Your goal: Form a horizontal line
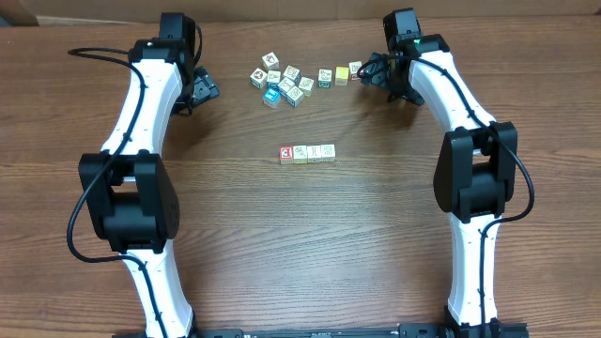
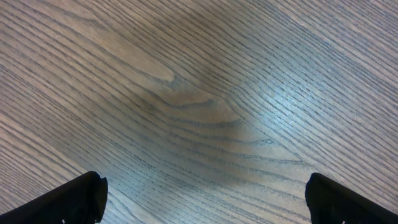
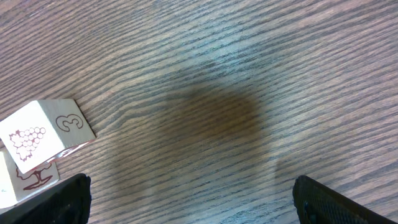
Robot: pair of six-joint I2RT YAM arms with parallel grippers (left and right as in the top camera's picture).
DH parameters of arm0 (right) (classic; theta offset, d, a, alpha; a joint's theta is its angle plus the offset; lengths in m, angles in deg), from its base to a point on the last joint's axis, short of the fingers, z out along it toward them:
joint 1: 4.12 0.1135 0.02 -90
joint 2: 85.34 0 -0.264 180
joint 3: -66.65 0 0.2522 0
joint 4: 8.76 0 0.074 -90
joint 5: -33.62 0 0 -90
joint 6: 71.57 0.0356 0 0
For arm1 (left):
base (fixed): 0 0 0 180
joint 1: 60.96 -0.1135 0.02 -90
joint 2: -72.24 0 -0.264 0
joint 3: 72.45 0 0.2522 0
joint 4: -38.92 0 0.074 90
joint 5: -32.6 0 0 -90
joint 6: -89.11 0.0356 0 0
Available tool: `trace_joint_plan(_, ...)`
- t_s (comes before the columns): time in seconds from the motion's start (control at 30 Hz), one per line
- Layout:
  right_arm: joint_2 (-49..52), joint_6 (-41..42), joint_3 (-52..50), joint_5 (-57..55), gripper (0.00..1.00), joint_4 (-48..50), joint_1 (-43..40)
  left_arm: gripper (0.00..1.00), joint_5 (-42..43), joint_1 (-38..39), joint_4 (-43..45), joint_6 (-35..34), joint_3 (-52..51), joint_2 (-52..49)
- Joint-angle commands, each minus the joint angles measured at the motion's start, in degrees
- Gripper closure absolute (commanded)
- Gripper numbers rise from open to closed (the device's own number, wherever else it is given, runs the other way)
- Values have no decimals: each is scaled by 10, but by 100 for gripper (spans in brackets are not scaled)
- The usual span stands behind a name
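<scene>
Found the row of cubes (image 1: 307, 153) straight mid-table, red-and-white one leftmost. Found left gripper (image 2: 205, 198) and right gripper (image 3: 189, 200) far off, flanking the loose cubes (image 1: 282, 83), jaws spread, empty, probably to spare the row.
</scene>
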Motion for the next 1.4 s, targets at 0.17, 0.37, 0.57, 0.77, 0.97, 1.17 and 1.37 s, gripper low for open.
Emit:
trace_joint_plan(0.17, -8, 0, -3, -8, 0, 3, -1, 0, 2, -1, 1, 3, 13, -13)
trace_joint_plan(0.37, -8, 0, -3, -8, 0, 3, -1, 0, 2, 6, 1, 3, 13, -16)
trace_joint_plan(0.57, -8, 0, -3, -8, 0, 3, -1, 0, 2, 40, 1, 3, 13, -12)
trace_joint_plan(0.77, -8, 0, -3, -8, 0, 3, -1, 0, 2, 93, 1, 3, 13, 16)
trace_joint_plan(0.97, -8, 0, -3, -8, 0, 3, -1, 0, 2, 135, 1, 3, 13, 75)
trace_joint_plan(1.17, -8, 0, -3, -8, 0, 3, -1, 0, 2, 163, 1, 3, 13, 155)
trace_joint_plan(1.37, -8, 0, -3, -8, 0, 3, -1, 0, 2, 176, 1, 3, 13, 222)
